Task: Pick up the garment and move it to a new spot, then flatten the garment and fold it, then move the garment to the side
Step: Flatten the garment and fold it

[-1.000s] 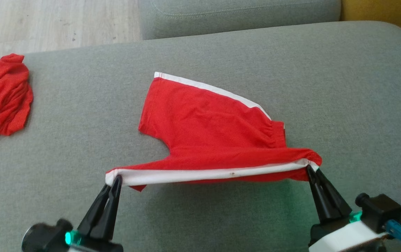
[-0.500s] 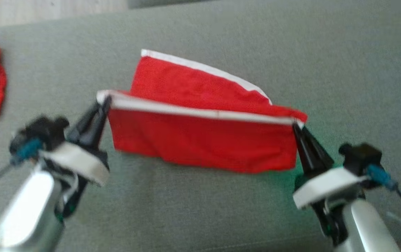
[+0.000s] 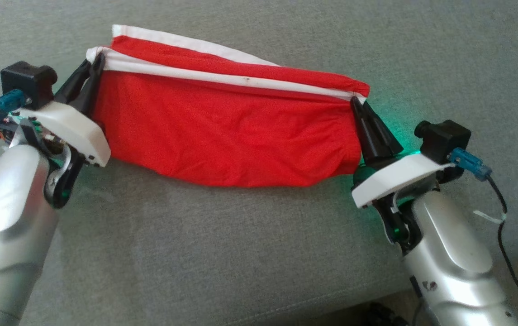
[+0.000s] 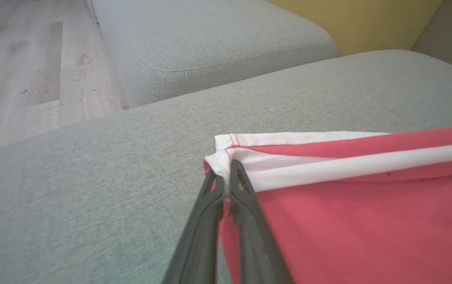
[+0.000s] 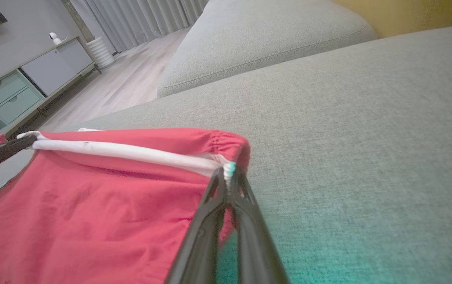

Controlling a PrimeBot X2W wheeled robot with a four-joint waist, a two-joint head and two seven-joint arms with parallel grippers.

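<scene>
The left claw [image 3: 97,61] and right claw [image 3: 357,102] are clamping tight on opposite ends of the white edge of the garment [image 3: 222,131]. The garment is stretching between them — draping onto the grey sofa cushion [image 3: 240,249].

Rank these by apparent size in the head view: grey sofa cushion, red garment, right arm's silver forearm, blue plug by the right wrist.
1. Grey fabric sofa cushion
2. Red garment with white stripes
3. Right arm's rounded silver forearm
4. Small blue cable plug
The forearm is nearest the camera, so it looks oversized.
</scene>
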